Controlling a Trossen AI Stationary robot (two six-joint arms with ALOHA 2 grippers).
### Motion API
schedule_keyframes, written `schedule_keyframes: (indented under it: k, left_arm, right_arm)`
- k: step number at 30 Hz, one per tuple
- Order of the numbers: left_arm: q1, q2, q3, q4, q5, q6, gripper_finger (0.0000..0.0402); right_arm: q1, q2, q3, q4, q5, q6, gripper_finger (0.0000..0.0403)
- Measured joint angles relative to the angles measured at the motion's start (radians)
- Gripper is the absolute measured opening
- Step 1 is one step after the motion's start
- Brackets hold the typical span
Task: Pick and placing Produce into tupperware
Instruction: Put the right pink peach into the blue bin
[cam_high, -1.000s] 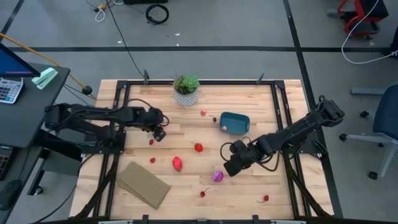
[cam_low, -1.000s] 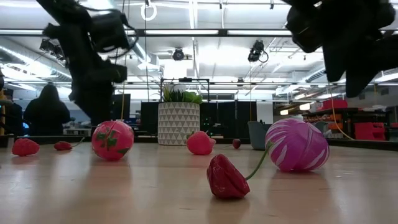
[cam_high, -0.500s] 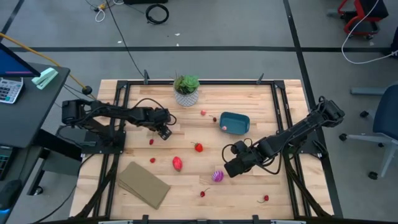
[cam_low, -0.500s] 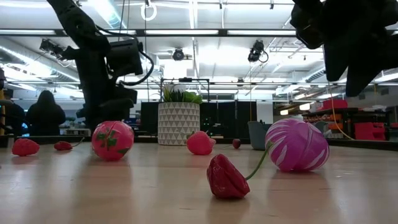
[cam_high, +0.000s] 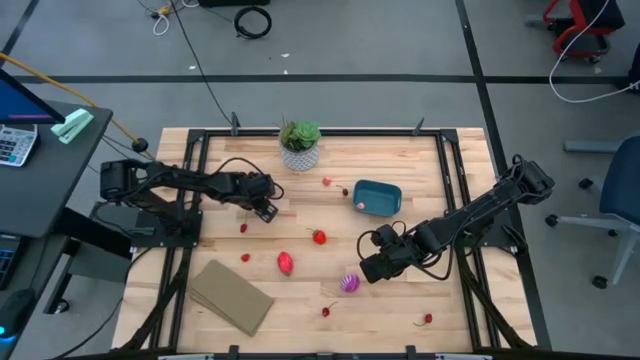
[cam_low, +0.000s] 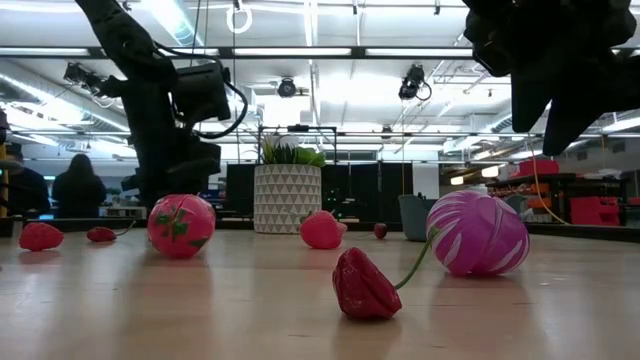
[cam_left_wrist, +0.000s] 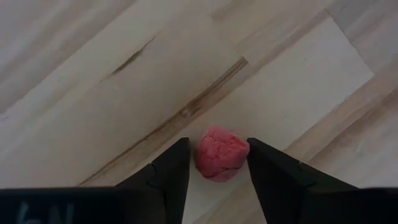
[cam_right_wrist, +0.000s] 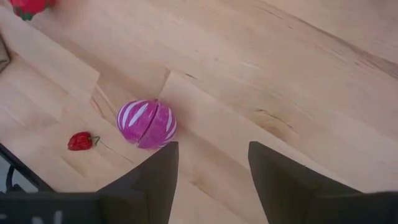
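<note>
From above, the left claw (cam_left_wrist: 217, 144) covers the thing it reaches for, so the little pink-red fruit (cam_left_wrist: 222, 155) shows only in the left wrist view. It lies on the table (cam_high: 400, 300) between the two fingers. The claw is narrow: one finger touches the fruit and a thin gap shows at the other. The right claw (cam_right_wrist: 212, 149) is half open with nothing in it, up over the wood just beside the purple striped ball (cam_high: 349, 283). A tiny red cherry with a stem (cam_right_wrist: 80, 141) lies near that ball, and another red fruit (cam_right_wrist: 28, 6) is cut off at the picture's edge. In the low view both arms are cut off at the top, and the blue tub (cam_high: 377, 197) is mostly hidden behind the ball, so you cannot see into it. From above the tub shows a small pink piece inside. The pink piece (cam_high: 359, 204) sits at its rim. The white pot (cam_high: 300, 158) holds a green plant (cam_high: 300, 133). More red fruits (cam_high: 286, 263) lie out on the table, apart from the tub.
</note>
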Motion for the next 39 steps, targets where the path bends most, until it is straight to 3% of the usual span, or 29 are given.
schedule_keyframes:
  k: [8, 13, 17, 22, 26, 30, 39]
  left_arm:
    - [-0.044, 0.004, 0.135, 0.013, 0.048, -0.003, 0.0108]
    - [-0.062, 0.003, 0.300, 0.017, 0.042, 0.023, 0.0090]
    - [-0.059, 0.011, 0.449, 0.058, 0.038, 0.110, 0.0087]
    - [-0.030, 0.054, 0.609, 0.163, 0.042, 0.173, 0.0089]
    - [-0.012, 0.157, 0.735, 0.172, 0.084, 0.181, 0.0085]
    - [-0.019, 0.341, 0.870, 0.185, 0.145, 0.186, 0.0089]
    - [-0.062, 0.744, 1.177, 0.129, 0.224, 0.266, 0.0091]
  right_arm:
    - [0.000, 0.000, 0.000, 0.000, -0.055, -0.032, 0.0204]
    - [0.017, 0.000, 0.000, -0.001, -0.164, -0.032, 0.0199]
    - [0.075, 0.000, 0.000, -0.001, -0.235, 0.008, 0.0196]
    - [0.181, 0.000, 0.000, -0.003, -0.224, 0.141, 0.0197]
    - [0.253, 0.000, 0.000, -0.015, -0.152, 0.288, 0.0196]
    - [0.305, 0.000, 0.000, -0.037, -0.098, 0.393, 0.0196]
    - [0.356, 0.000, 0.000, -0.044, -0.023, 0.474, 0.0195]
